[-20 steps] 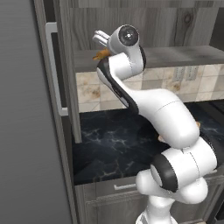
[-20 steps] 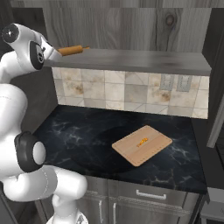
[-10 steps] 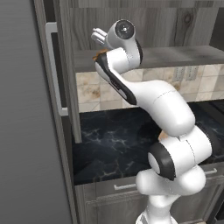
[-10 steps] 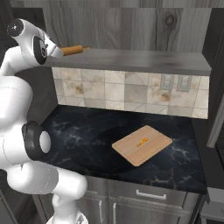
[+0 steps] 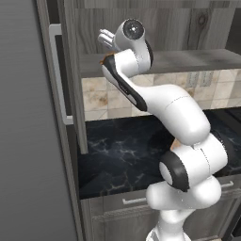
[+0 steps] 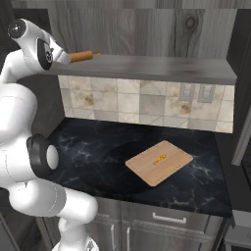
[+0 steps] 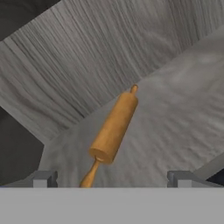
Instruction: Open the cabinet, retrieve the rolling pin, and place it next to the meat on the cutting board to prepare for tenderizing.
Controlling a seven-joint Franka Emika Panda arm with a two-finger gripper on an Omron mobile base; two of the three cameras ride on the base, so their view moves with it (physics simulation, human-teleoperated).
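Inside the cabinet [image 6: 147,29], I'm seeing the rolling pin [image 7: 113,130] lying at twelve o'clock beyond my spread-apart gripper [image 7: 111,177] tips, probably untouched.

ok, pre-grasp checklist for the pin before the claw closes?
1. Cabinet open, shelf reachable: ok.
2. Pin lying flat on the shelf, nothing beside it: ok.
3. Claw open, fingertips either side of the near handle: not ok, still short of the pin.
4. Claw centred on the pin's thick body: not ok, no part of it sits between the tips.
5. Board on the counter with free space beside the meat: ok.
6. Clearance between the hand and the shelf edge: cannot tell.
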